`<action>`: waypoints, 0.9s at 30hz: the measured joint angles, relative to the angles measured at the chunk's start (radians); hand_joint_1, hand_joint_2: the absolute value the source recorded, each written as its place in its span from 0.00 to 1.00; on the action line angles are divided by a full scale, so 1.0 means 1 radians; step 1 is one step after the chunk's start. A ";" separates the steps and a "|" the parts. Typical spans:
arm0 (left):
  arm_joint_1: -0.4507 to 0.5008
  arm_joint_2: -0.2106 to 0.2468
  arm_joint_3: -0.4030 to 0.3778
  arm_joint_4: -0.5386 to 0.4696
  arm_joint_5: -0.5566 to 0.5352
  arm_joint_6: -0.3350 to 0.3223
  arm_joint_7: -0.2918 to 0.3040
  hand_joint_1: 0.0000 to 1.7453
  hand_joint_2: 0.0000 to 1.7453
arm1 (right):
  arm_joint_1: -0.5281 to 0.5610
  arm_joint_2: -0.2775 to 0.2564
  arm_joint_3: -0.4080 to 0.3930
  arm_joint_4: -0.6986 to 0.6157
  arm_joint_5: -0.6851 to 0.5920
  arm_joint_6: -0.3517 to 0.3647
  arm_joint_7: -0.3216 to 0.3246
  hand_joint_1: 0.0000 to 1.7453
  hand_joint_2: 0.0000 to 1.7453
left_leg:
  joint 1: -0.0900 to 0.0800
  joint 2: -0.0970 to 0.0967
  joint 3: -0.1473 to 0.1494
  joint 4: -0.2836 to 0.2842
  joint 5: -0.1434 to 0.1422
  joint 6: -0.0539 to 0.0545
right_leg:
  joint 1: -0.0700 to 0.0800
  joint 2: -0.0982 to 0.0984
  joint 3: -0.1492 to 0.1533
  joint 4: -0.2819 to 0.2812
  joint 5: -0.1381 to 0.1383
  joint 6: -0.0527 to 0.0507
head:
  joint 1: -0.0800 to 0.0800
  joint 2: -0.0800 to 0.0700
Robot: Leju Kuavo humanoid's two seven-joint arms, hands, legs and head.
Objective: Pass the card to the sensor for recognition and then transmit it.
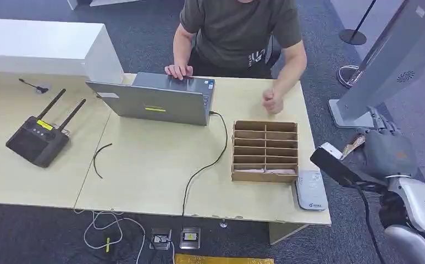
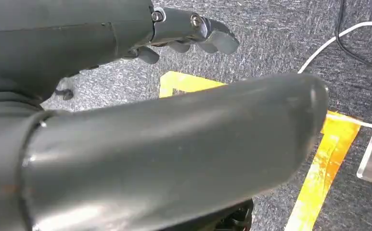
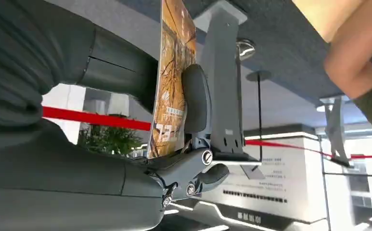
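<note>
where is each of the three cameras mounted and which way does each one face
Head view: high on the robot, looking forward and down at the table; the right hand holding the card shows.
Left wrist view: behind the left hand, looking down at carpet and yellow tape.
Right wrist view: behind the right hand, facing the grey kiosk; the card is gripped.
Shared: head and right wrist views both show the card, the kiosk and the person's arm.

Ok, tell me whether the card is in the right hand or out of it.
In: the card sits pinched between the right hand's fingers.
</note>
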 joint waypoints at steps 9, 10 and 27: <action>0.000 0.002 0.000 0.000 -0.010 0.000 0.000 0.00 0.00 | 0.026 0.027 0.049 0.102 -0.038 -0.023 -0.034 1.00 1.00 | 0.000 0.000 0.000 0.000 0.000 0.000 | 0.000 0.000 0.000 0.000 0.000 0.000 | 0.000 0.000; 0.000 0.002 0.000 0.000 -0.012 0.000 0.000 0.00 0.00 | 0.029 0.030 0.055 0.113 -0.040 -0.027 -0.041 1.00 1.00 | 0.000 0.000 0.000 0.000 0.000 0.000 | 0.000 0.000 0.000 0.000 0.000 0.000 | 0.000 0.000; 0.000 0.006 0.000 0.000 -0.030 0.000 0.000 0.00 0.00 | 0.043 0.104 0.134 0.278 -0.095 -0.071 -0.084 1.00 1.00 | 0.000 0.000 0.000 0.000 0.000 0.000 | 0.000 0.000 0.000 0.000 0.000 0.000 | 0.000 0.000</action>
